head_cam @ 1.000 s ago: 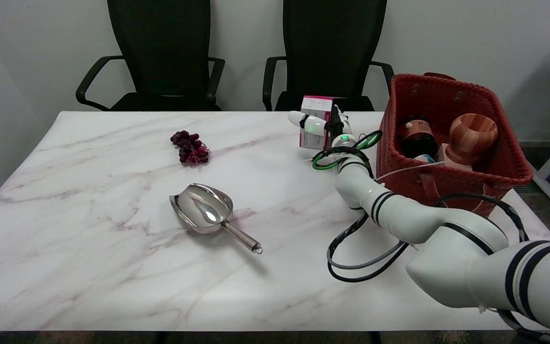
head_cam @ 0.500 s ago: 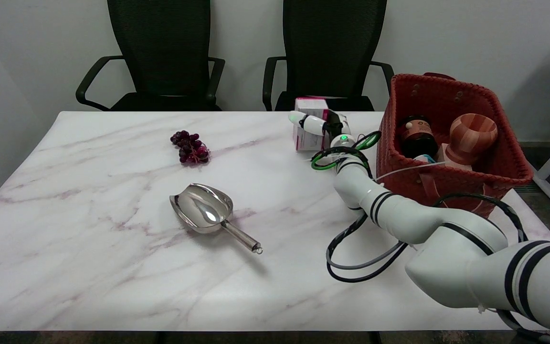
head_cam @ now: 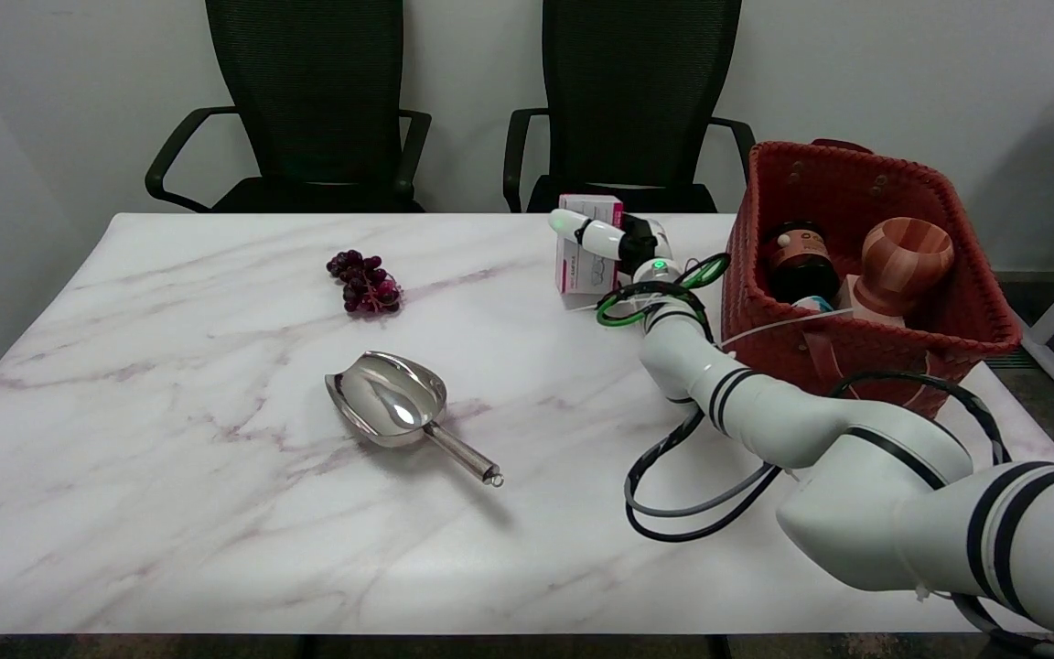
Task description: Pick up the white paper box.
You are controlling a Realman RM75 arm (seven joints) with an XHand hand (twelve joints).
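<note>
The white paper box, with a pink top band, stands upright near the table's far edge, just left of the red basket. My right hand is against its right side. A white finger with a green light lies across the box's upper front, and the hand grips the box. The rest of the hand is mostly hidden behind the wrist and its green cable loops. I cannot tell whether the box's bottom is off the table.
A red woven basket with a dark bottle, a wooden cup and other items stands right of the box. A bunch of dark grapes and a metal scoop lie to the left. Two black chairs stand behind the table.
The hand and the box it holds have shifted left, away from the basket, and a little lower in the picture. The grapes, scoop and basket have not moved.
</note>
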